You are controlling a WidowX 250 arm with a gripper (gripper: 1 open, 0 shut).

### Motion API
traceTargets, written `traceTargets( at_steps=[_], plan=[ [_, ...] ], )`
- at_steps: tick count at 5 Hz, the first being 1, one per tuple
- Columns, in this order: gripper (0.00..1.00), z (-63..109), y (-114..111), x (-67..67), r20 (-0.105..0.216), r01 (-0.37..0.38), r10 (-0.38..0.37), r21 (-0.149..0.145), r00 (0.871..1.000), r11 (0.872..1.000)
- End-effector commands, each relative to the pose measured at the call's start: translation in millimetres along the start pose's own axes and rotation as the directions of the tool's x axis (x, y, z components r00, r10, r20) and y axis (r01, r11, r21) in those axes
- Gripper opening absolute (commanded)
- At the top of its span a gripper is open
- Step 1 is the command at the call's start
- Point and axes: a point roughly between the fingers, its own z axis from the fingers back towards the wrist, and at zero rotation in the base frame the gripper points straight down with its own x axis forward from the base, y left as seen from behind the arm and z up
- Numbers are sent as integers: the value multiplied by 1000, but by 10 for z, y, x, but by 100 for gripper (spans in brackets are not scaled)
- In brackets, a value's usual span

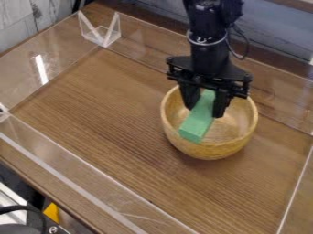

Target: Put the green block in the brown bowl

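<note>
In the 1 camera view, the gripper (206, 91) is pinching the green block (197, 122), with 1 part of the block hidden between the fingers. The block slants over the brown bowl (228, 140), its lower end across the inside. The bowl rests on the wooden table (98, 119).

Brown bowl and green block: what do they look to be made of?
Brown bowl: probably wood, smooth with a slight sheen, going by its tan color and thick rounded wall; molded plastic isn't ruled out.
Green block: perhaps painted wood or plastic, matte, since its bright color is even and shows no sharp highlight.
</note>
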Motion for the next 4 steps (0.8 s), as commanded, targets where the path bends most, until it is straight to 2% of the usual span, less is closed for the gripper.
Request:
traceTargets(
  at_steps=[1, 4],
  plan=[
    [0, 84, -53, 105, 39, 8, -7, -23, 999, 1000],
    [0, 79, -15, 174, 25, 4, -3, -55, 1000, 998]
  ],
)
